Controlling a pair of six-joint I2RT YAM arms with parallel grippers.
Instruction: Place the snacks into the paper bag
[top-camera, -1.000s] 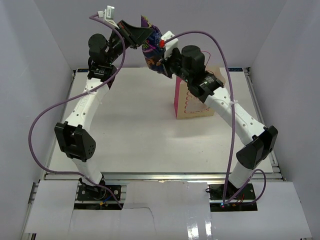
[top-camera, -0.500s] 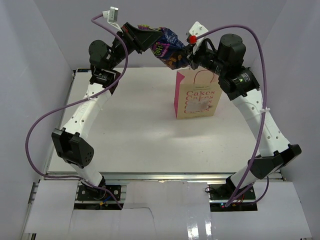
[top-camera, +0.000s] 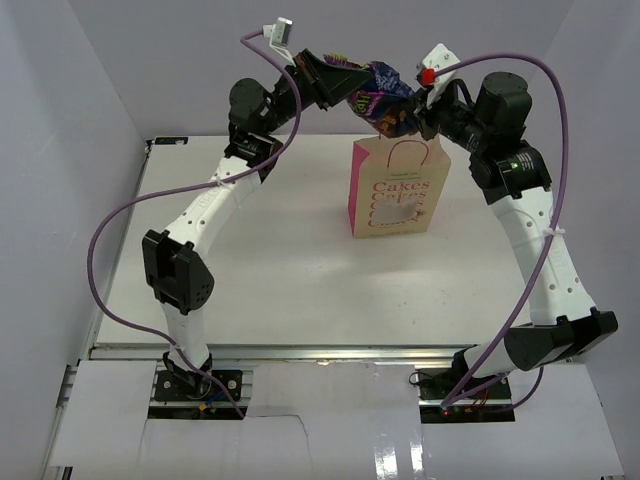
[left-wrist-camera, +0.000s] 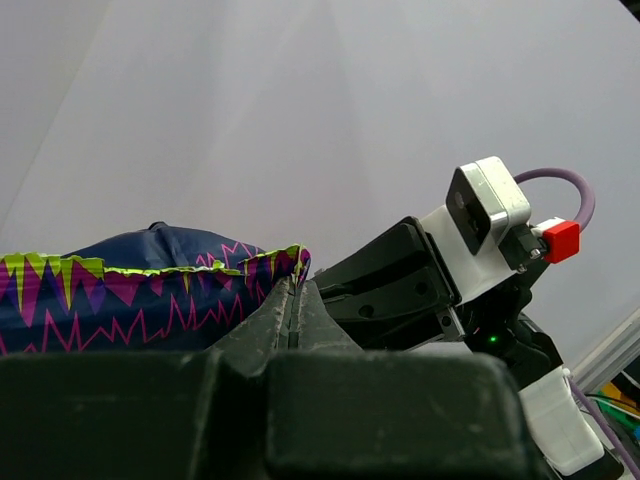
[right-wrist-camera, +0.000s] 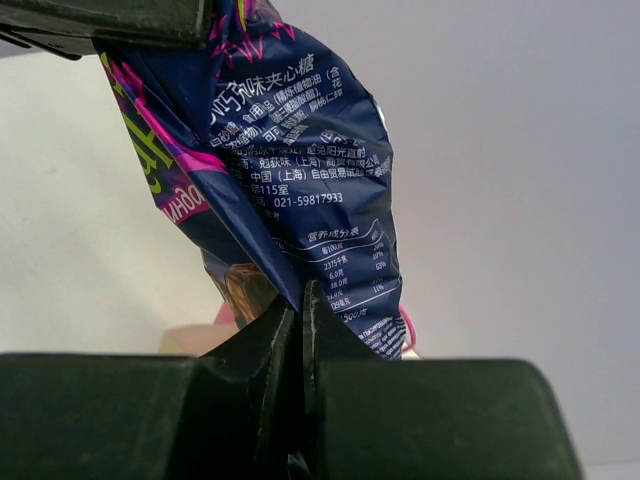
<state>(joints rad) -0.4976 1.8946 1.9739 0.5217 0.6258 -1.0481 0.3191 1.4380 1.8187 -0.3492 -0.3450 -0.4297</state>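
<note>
The large purple-blue crinkly snack bag (top-camera: 383, 100) hangs in the air above the tan paper bag (top-camera: 398, 200) with pink "Cakes" lettering. My left gripper (top-camera: 352, 88) is shut on the bag's left end; the zigzag-printed edge (left-wrist-camera: 150, 290) shows in the left wrist view at the jaw tips (left-wrist-camera: 293, 285). My right gripper (top-camera: 412, 112) is shut on the bag's lower right part; the printed back (right-wrist-camera: 300, 170) hangs above its closed jaws (right-wrist-camera: 303, 295). The small brown and yellow packets are out of view.
The paper bag stands upright at the back right of the white table (top-camera: 270, 260), its pink side panel (top-camera: 354, 190) facing left. White enclosure walls surround the table. Purple cables (top-camera: 110, 250) loop from both arms.
Both arms have carried the snack bag rightward, from left of the paper bag to right above its open top. Both grippers stay shut on it.
</note>
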